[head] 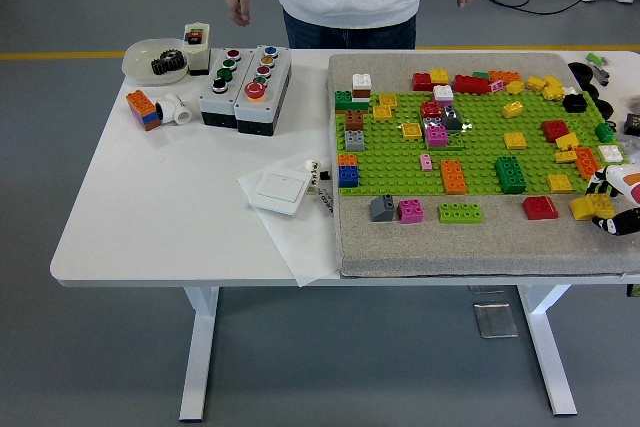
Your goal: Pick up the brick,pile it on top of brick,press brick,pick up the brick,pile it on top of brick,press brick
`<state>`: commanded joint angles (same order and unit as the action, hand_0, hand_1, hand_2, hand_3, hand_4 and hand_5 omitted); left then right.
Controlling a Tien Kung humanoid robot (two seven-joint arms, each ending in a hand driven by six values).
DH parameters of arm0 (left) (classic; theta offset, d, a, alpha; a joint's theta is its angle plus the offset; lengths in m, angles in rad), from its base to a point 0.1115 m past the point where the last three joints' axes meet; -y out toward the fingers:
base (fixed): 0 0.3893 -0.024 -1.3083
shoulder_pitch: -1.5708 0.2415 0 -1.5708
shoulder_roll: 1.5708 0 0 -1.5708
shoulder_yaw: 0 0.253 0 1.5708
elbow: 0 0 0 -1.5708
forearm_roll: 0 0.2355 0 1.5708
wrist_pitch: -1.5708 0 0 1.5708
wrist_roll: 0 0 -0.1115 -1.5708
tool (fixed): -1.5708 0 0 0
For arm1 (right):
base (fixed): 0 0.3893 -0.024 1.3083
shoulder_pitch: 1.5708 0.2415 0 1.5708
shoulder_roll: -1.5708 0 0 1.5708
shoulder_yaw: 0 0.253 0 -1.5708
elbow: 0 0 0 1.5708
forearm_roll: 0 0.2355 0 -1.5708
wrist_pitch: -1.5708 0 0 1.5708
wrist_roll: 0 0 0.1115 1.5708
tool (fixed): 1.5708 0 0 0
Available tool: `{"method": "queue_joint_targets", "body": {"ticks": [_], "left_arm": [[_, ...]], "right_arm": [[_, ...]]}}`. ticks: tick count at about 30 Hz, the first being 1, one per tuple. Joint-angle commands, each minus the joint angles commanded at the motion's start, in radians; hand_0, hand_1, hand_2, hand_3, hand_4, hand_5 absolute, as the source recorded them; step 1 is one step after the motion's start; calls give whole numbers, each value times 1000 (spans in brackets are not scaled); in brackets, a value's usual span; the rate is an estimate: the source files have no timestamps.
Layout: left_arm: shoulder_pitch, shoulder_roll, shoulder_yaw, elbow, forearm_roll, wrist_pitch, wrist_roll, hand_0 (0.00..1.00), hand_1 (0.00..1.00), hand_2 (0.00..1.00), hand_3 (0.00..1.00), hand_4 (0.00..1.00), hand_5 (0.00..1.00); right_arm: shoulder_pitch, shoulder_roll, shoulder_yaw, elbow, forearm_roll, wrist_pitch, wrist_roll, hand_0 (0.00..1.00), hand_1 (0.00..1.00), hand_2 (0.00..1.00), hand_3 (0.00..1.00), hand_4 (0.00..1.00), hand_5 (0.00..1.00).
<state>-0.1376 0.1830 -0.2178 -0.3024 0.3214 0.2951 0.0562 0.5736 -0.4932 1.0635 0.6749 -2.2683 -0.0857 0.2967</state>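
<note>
At the right edge, right hand (618, 197) is barely in view; can't tell its grip. Bricks sit scattered on green baseplate (480, 142), loose yellow brick nearest it. Pick started; both stacks and presses left. Person stands back.

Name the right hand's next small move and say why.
Probably close the right hand on the loose yellow brick on the grey mat. The hand sits at the table's right edge, its grip unclear, by that brick, which lies off the green baseplate. The person's hands are clear of the table.
</note>
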Motion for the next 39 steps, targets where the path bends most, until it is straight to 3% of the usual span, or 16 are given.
{"method": "queue_joint_targets", "body": {"ticks": [8, 16, 25, 33, 39], "left_arm": [[0, 0, 1, 0, -1, 0, -1, 792, 794, 816, 646, 663, 658], [1, 1, -1, 1, 1, -1, -1, 792, 794, 813, 644, 662, 657], [3, 0, -3, 1, 5, -2, 1, 793, 795, 813, 646, 662, 657], [6, 1, -6, 1, 9, -2, 3, 793, 795, 812, 645, 662, 658], [8, 1, -7, 0, 11, -2, 4, 793, 794, 813, 646, 662, 658]], "right_arm": [[-8, -7, -1, 36, 4, 0, -3, 461, 479, 523, 496, 726, 268], [-24, -21, -2, 139, 6, -4, -10, 456, 475, 518, 494, 728, 221], [-2, -23, -42, 234, 2, -13, -20, 462, 473, 517, 494, 732, 252], [56, -8, -120, 236, 4, -24, -16, 474, 474, 518, 495, 723, 261], [107, 14, -194, 188, 8, -29, -11, 481, 475, 520, 497, 723, 259]]}}
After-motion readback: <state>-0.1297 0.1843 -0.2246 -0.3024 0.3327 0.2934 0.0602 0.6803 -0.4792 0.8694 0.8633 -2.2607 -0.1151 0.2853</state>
